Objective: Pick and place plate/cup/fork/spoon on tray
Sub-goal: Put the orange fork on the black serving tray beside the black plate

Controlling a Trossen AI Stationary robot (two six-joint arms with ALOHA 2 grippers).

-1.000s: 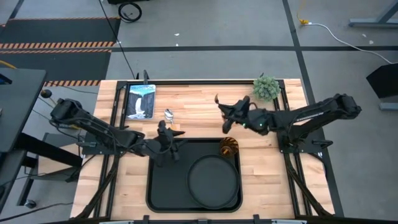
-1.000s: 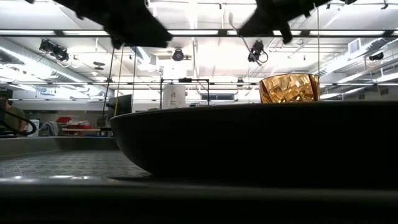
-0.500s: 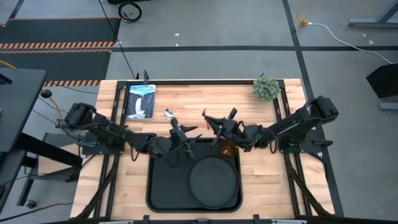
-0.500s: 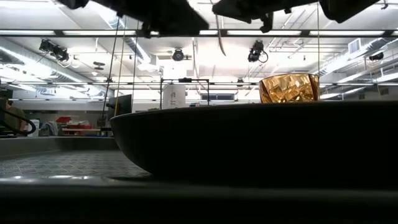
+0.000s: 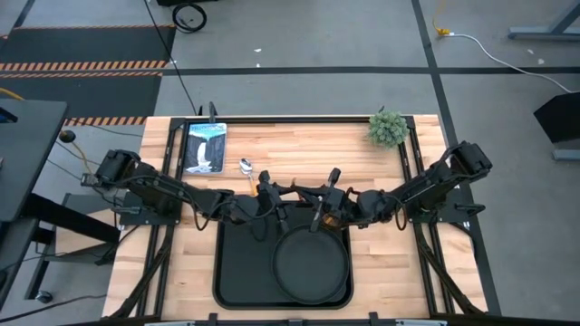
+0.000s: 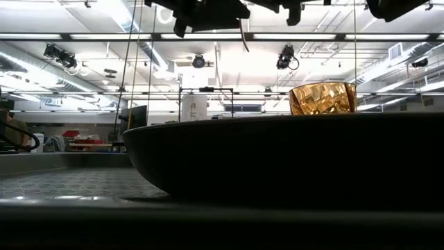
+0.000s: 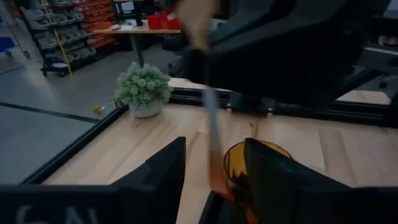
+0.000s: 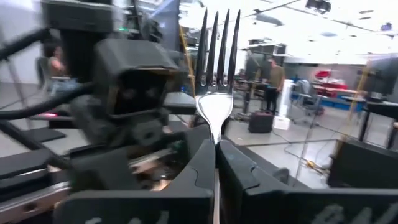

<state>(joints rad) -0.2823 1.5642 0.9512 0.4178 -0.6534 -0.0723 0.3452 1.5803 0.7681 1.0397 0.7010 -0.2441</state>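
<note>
The black tray (image 5: 236, 272) lies at the table's near middle, with the round black plate (image 5: 311, 263) resting on it. The amber cup (image 6: 322, 98) stands in the tray's far right corner, mostly hidden under my right arm in the high view. The spoon (image 5: 245, 166) lies flat on the wood beyond the tray. My right gripper (image 5: 319, 204) is above the tray's far edge, shut on the fork (image 8: 217, 37). My left gripper (image 5: 276, 192) is open and empty just left of it, facing it. My right gripper pinches the fork's neck (image 8: 216, 127), just below the tines, between its two fingers. The tines stick out past the fingertips. The handle hangs down below the fingers. The fork is lifted clear, above the tray's far edge beside the cup.
A small potted plant (image 5: 388, 129) stands at the table's far right. A picture card (image 5: 205, 147) lies at the far left. Black frame rails run along the table's left and right sides. Bare wood lies between the tray's far edge and the plant.
My right gripper has carried the fork from the far right toward the table's left and near edge, to above the tray's far edge by the cup. My left gripper has gone toward the table's right along the tray's far edge, closing on the right gripper.
</note>
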